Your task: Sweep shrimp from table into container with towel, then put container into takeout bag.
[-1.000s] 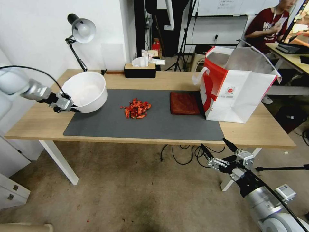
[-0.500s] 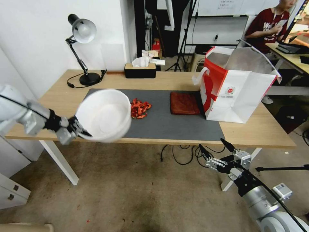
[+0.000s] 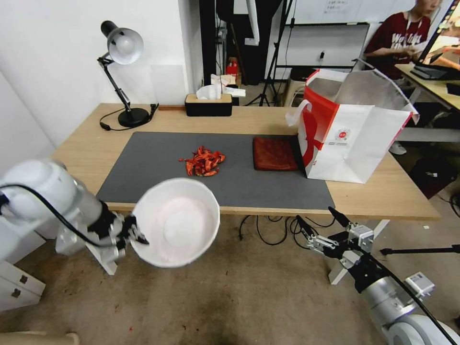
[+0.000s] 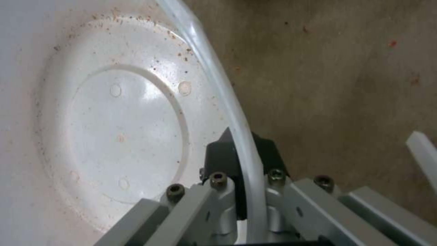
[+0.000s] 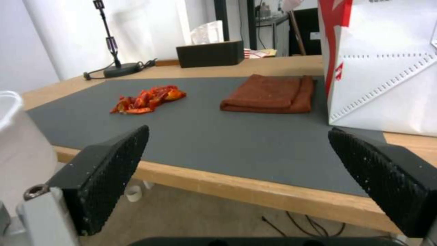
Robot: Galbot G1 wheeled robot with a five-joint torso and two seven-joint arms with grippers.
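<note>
Wood table (image 3: 373, 196), grey mat. Left gripper (image 3: 136, 235) pinches bowl (image 3: 177, 227) rim; bowl has come off the far-left mat, now held below the near edge. Shrimp (image 3: 203, 162) mid-mat, towel (image 3: 274, 153) right beside bag (image 3: 354, 139). Right gripper (image 3: 323, 225) spread, low. Catch position not set yet.

The left end effector (image 4: 241, 171) pinches the rim of the white container (image 4: 114, 130), one finger inside, one outside, above the brown floor (image 4: 346, 85).
</note>
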